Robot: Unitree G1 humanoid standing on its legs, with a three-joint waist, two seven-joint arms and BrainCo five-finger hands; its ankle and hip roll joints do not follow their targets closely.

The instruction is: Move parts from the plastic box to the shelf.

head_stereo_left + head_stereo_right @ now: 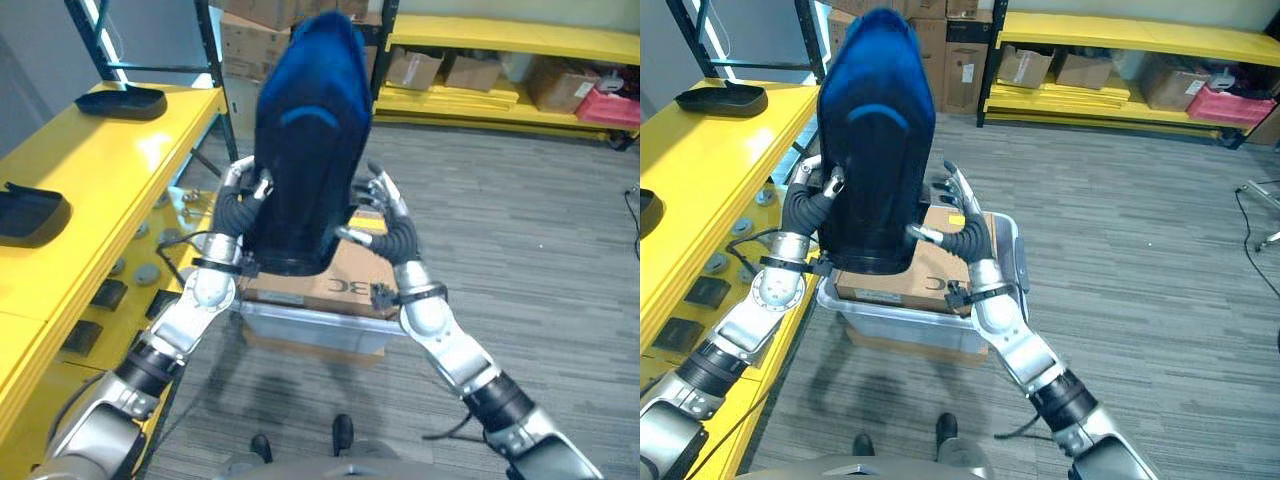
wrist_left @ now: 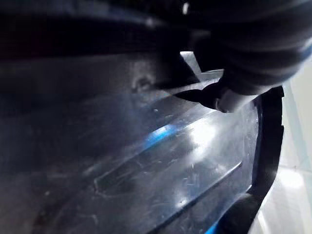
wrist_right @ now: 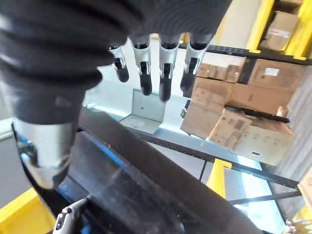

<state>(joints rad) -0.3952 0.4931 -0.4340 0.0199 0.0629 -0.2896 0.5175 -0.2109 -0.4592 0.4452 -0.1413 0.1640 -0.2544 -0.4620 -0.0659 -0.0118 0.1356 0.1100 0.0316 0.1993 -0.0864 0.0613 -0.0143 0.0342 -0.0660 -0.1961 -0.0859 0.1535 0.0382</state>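
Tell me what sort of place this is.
Probably a warehouse or factory storeroom: yellow shelving stacked with cardboard boxes, a yellow shelf holding black moulded parts, and a clear plastic box on grey floor.

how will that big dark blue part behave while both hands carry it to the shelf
Probably stiff: the dark blue part stands upright between the left hand and right hand without sagging. Its glossy surface could be slippery. Tall and held only near its lower end, it may tend to tip.
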